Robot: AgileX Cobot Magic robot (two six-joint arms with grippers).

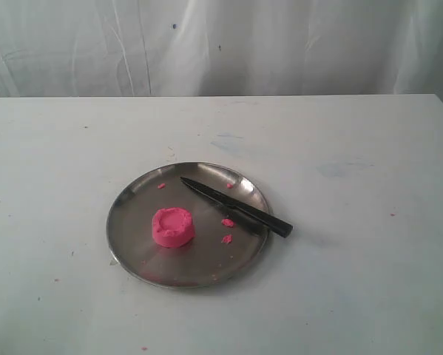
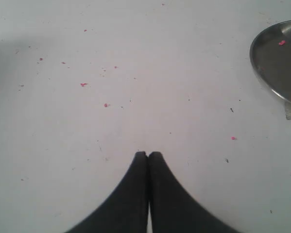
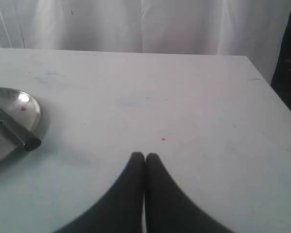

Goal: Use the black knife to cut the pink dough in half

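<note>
Dough (image 1: 173,227), bright pink, one dented puck, sits left of centre on the steel plate (image 1: 206,262). Black knife (image 1: 236,207) lies near it, apart, blade on the plate, handle end over the right rim. Pink crumbs (image 1: 228,222) lie between them. Left claw (image 2: 148,154) and right claw (image 3: 145,155) are pressed together, empty, above the white desk (image 1: 354,296).

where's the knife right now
In the exterior view the knife lies across the right side of the steel plate, just right of the pink dough, its handle poking over the rim.
</note>
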